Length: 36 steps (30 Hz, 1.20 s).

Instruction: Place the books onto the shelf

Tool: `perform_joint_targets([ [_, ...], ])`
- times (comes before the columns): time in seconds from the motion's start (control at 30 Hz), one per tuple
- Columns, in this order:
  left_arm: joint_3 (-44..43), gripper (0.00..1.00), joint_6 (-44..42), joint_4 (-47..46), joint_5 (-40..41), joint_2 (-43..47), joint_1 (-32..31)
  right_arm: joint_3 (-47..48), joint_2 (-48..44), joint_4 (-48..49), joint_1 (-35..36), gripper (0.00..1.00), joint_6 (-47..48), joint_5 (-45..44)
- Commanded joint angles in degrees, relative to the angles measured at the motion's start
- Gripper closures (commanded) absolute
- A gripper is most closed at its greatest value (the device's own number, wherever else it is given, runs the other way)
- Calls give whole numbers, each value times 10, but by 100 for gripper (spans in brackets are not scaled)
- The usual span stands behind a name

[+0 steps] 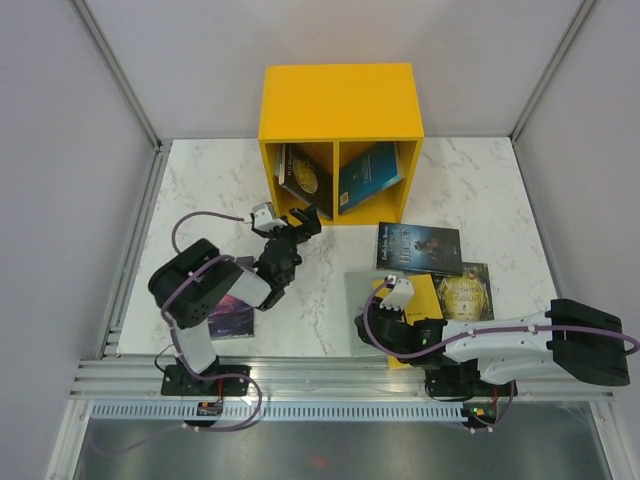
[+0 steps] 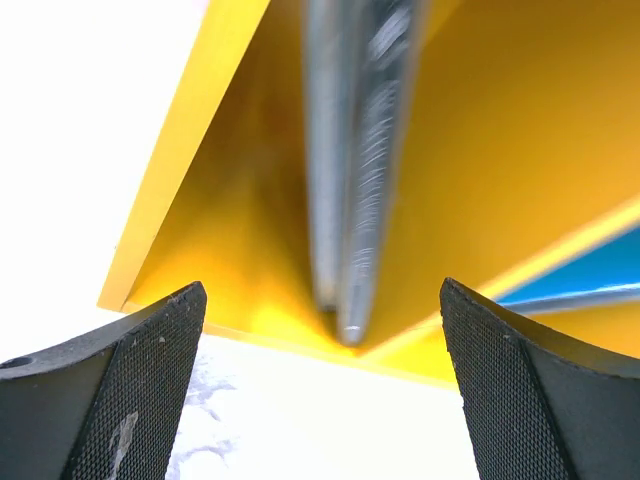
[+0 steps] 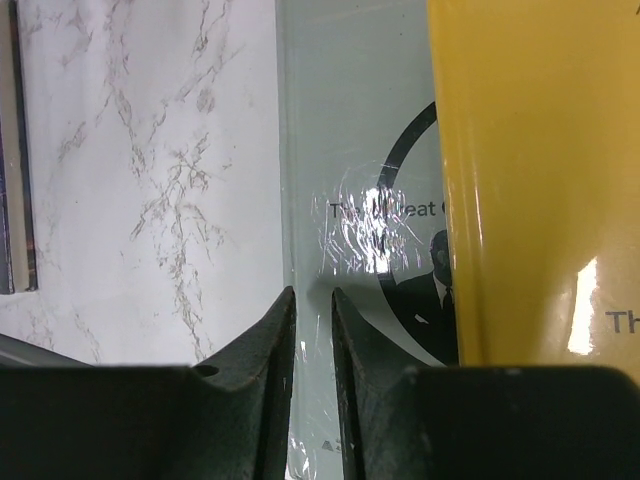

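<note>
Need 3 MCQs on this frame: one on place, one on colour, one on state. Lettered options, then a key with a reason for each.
1. Where does the teal book stand in the shelf?
A. left compartment
B. right compartment
C. on top

2. What colour is the book lying over the light-blue book?
A. yellow
B. purple
C. green

3. What state is the left gripper in?
A. shut on a book
B. shut, empty
C. open

Key:
1 B: the top view shows it right of the divider.
2 A: in the right wrist view the yellow book covers its right side.
3 C: its fingers stand wide apart and grip nothing.
</note>
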<state>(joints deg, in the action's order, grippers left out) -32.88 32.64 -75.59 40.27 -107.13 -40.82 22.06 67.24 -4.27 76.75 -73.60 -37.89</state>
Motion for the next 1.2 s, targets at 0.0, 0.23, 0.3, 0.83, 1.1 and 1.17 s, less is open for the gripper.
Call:
perform_joint_targets([
  [0.0, 33, 0, -32, -107, -46, 110, -1, 25, 10, -41, 2, 74, 21, 9],
  [0.23, 67, 7, -15, 300, -128, 386, -1, 87, 44, -40, 2, 73, 57, -10],
  [0.3, 45, 5, -15, 491, -115, 444, 0, 111, 54, -39, 2, 71, 77, -16],
  [0.83, 50, 0, 149, 978, -405, 476, 458, 311, 271, 145, -85, 15, 209, 246],
  [1.1, 102, 0, 189, 1005, -328, 540, 559, 333, 325, 166, -101, 16, 196, 301],
  [1.17, 106, 0, 193, 1007, -321, 527, 582, 328, 327, 171, -106, 16, 192, 306],
])
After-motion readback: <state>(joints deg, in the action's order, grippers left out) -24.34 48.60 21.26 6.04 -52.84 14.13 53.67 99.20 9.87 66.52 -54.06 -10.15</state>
